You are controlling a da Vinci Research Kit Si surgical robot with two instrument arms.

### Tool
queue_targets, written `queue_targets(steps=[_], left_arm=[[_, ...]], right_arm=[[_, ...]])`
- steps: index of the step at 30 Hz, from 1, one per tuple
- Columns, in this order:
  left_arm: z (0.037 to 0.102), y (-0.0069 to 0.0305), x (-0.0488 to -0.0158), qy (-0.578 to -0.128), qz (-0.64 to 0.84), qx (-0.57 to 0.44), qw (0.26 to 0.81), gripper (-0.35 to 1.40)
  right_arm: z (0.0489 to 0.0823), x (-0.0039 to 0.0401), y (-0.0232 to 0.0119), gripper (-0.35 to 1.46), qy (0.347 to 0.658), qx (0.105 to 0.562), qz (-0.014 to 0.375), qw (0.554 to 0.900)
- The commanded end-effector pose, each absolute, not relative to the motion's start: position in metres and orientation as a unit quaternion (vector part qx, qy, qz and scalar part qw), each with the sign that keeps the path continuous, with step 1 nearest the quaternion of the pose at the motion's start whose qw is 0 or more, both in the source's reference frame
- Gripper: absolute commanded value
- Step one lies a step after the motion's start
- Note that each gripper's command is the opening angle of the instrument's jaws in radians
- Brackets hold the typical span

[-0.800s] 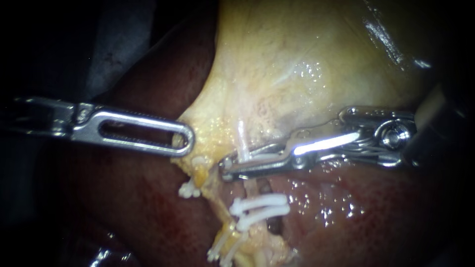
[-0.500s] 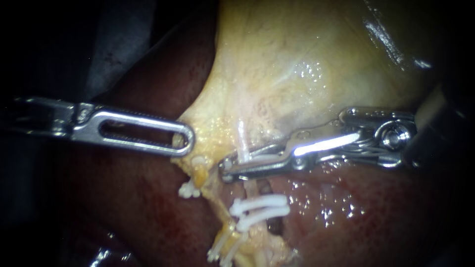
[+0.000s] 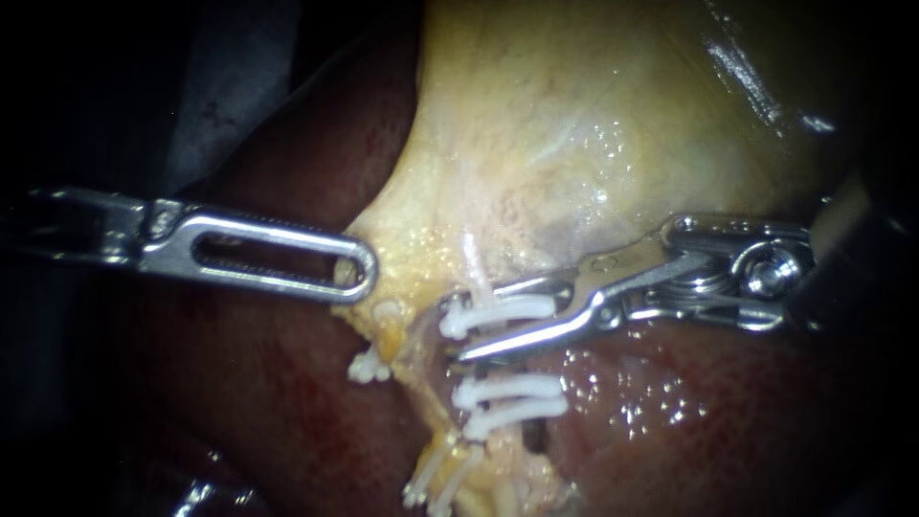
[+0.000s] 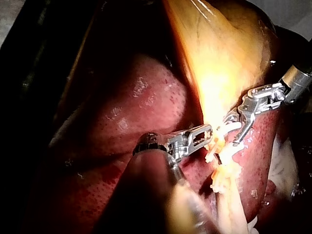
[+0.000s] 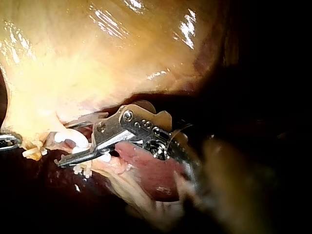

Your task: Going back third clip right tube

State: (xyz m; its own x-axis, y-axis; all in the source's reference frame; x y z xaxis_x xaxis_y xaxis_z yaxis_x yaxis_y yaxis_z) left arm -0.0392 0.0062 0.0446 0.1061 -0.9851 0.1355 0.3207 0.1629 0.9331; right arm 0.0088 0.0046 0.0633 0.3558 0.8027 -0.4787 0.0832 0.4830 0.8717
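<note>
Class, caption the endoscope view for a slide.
Right instrument, jaws open around a white clip on the right tube.

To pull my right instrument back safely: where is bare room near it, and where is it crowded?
Bare: the dark red liver below the slender silver right instrument, and the pale yellow gallbladder wall above it. Crowded: at its tip, white plastic clips lie close, the silver left instrument just beyond.

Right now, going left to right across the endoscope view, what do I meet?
Left instrument, shut on the gallbladder at its edge → small white clip → right instrument, open around the topmost clip of three stacked ones.
</note>
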Motion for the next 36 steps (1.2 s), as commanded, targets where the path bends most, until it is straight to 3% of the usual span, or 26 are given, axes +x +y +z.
queue_targets(steps=[1,7,20,27,36], left_arm=[[0.0446,0.0062,-0.0392,-0.425,-0.516,0.390,0.633,-0.35],[0.0446,0.0062,-0.0392,-0.425,-0.516,0.390,0.633,-0.35],[0.0446,0.0061,-0.0392,-0.425,-0.516,0.390,0.633,-0.35],[0.0448,0.0060,-0.0393,-0.425,-0.516,0.389,0.633,-0.35],[0.0454,0.0054,-0.0399,-0.426,-0.518,0.384,0.634,-0.35]], right_arm=[[0.0634,0.0088,0.0046,0.51,0.509,0.433,0.253,0.699],[0.0636,0.0085,0.0049,0.53,0.523,0.414,0.230,0.709],[0.0630,0.0063,0.0055,0.53,0.528,0.403,0.230,0.711],[0.0610,0.0031,0.0075,0.53,0.535,0.387,0.235,0.713],[0.0578,0.0000,0.0100,0.53,0.554,0.349,0.214,0.725]])
